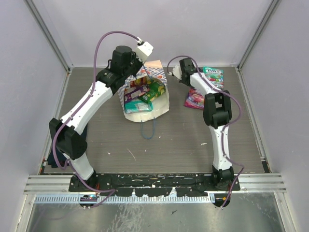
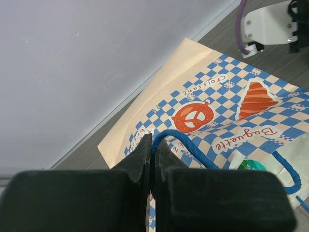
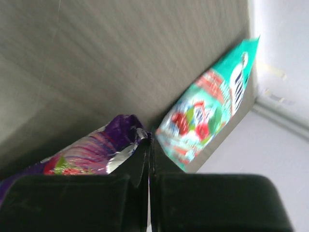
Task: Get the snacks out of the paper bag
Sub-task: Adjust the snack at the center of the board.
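Upper centre, top view: left fingers (image 2: 150, 145) clamp blue handle (image 2: 186, 140) of paper bag (image 2: 227, 104); right fingers (image 3: 148, 145) closed on corner of purple packet, must open before reaching snacks (image 1: 145, 92) inside.

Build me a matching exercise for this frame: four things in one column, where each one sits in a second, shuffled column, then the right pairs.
Things
1. loose teal-green packet
2. purple packet
3. green packet
4. blue cord handle

Places
A. inside the paper bag
B. pinched in the shut left gripper
C. on the table, at its far edge
D. held by a corner in the right gripper, nearer than the loose packet

Pairs: 1-C, 2-D, 3-A, 4-B
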{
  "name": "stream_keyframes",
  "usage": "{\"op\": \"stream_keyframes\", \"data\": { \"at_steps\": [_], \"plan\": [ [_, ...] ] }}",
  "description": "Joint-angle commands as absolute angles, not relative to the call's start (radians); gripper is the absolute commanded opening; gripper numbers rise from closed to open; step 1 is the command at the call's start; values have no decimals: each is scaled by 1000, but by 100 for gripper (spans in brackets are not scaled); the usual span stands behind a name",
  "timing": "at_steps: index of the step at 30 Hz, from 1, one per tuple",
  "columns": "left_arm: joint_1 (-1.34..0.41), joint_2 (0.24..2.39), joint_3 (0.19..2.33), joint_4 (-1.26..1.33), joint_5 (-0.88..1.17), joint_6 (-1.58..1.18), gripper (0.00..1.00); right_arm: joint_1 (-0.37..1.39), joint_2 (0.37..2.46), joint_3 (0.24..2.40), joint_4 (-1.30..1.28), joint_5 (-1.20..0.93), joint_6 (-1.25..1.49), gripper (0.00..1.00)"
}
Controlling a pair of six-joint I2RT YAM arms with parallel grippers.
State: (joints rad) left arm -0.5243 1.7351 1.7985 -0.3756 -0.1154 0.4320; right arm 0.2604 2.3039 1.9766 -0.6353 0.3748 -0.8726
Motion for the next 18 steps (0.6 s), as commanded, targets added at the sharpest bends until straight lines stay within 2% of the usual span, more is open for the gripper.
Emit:
{"op": "stream_keyframes", "data": {
  "at_steps": [1, 8, 10, 12, 15, 16, 18],
  "plan": [
    [-522, 1676, 1823, -298, -118, 417, 2, 280, 2360, 2161, -437, 376, -1060, 1],
    [-517, 1677, 1798, -265, -176, 428, 1, 324, 2474, 2280, -347, 306, -1082, 1],
    [-517, 1710, 1857, -325, -177, 417, 1, 336, 2519, 2346, -317, 296, -1038, 1],
    [-513, 1721, 1897, -377, -153, 382, 0, 345, 2553, 2379, -250, 281, -1004, 1],
    [-491, 1706, 1842, -341, -155, 335, 0, 347, 2579, 2358, -121, 325, -995, 1],
    [-491, 1701, 1823, -317, -158, 334, 0, 344, 2590, 2365, -87, 343, -973, 15],
    [-504, 1698, 1841, -328, -175, 346, 0, 341, 2577, 2312, 86, 423, -868, 90]
  ]
}}
